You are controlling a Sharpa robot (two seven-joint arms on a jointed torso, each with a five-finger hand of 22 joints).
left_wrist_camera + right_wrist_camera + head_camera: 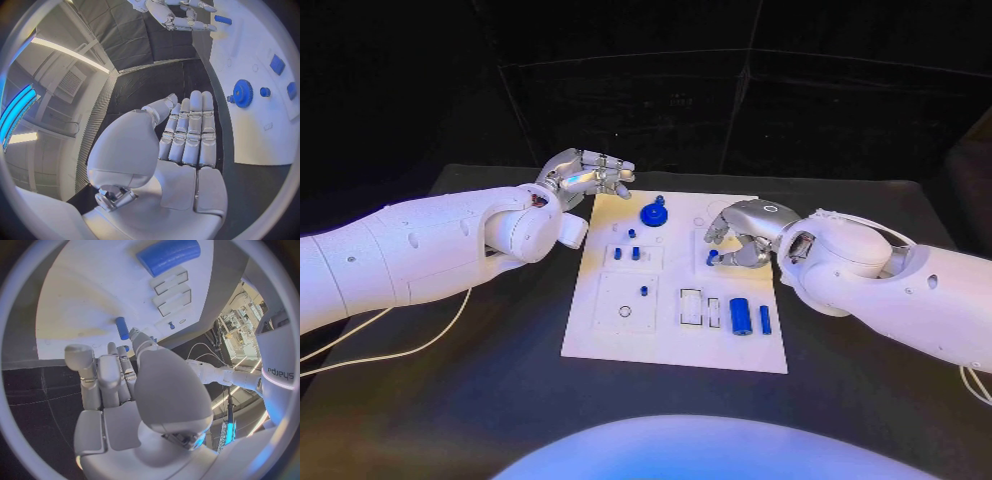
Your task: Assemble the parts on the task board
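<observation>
Reaching to pinch a small blue part (713, 257), right robot hand (740, 232) over task board (672, 345).

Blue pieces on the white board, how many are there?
9: a large gear and a small piece at the far end, four pegs nearer on the left, one piece by the right hand, two cylinders near right. The hand may hide more.

My head camera looks steeply down on the counter (473, 400). Each wrist camera sits close behind its own robot hand, facing along the palm. All three share the task board (668, 345) (262, 135) (81, 300).
</observation>
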